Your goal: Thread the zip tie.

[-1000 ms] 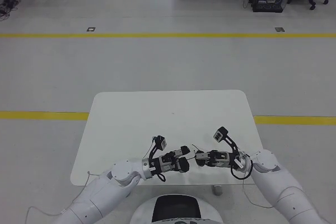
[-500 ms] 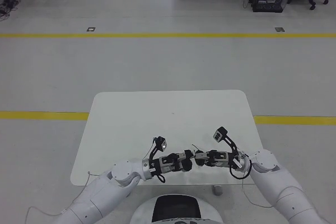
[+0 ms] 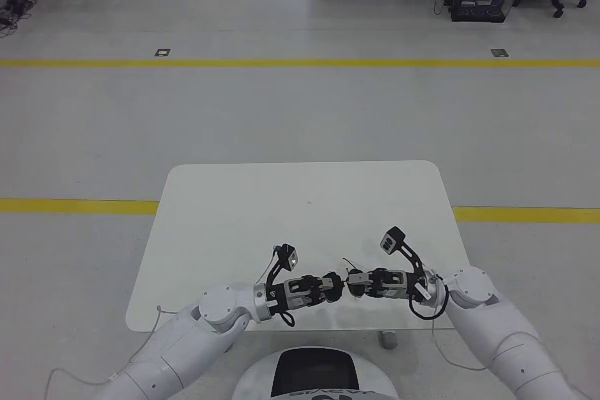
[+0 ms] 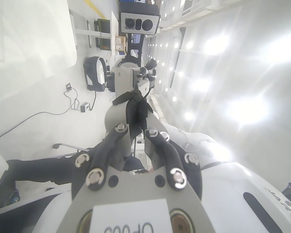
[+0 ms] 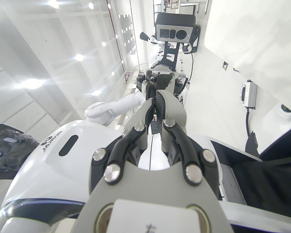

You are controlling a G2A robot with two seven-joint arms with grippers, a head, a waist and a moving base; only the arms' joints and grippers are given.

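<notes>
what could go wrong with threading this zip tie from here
1. The left gripper and right gripper meet tip to tip over the near edge of the table; slight misalignment could knock them together.
2. The zip tie is thin and bowed between them, so its tip may miss the head, or slip free and fall past that edge.

Glossy white arms (image 3: 205, 305); left gripper (image 4: 135, 103) has black links (image 4: 104, 151), silver screws (image 4: 94, 179).

White table (image 3: 230, 200), pale floor (image 3: 300, 120), yellow stripes (image 3: 280, 63), probably ceiling lights (image 4: 247, 112).
</notes>
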